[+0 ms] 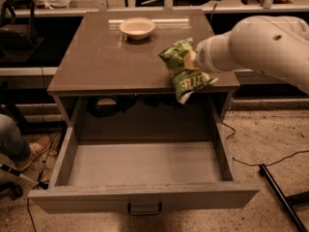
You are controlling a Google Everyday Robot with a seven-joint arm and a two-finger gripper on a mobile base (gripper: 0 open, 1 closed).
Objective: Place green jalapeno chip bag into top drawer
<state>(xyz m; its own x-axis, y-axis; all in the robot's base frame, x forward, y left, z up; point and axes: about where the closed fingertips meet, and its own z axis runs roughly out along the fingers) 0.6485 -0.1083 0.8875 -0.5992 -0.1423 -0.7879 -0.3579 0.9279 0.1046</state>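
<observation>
The green jalapeno chip bag [182,70] hangs in the air, tilted, over the front right edge of the cabinet top [101,62]. My gripper [191,60] is shut on the bag's upper right side, at the end of the big white arm [256,45] that comes in from the right. The gripper covers part of the bag. The top drawer [145,163] is pulled wide open below and in front of the bag, its grey floor bare. Its front panel carries a small dark handle [144,210].
A round cream bowl [137,27] stands at the back middle of the cabinet top. A person's leg and shoe [21,146] are at the left of the drawer. A dark bar [277,197] and cables lie on the floor at the right.
</observation>
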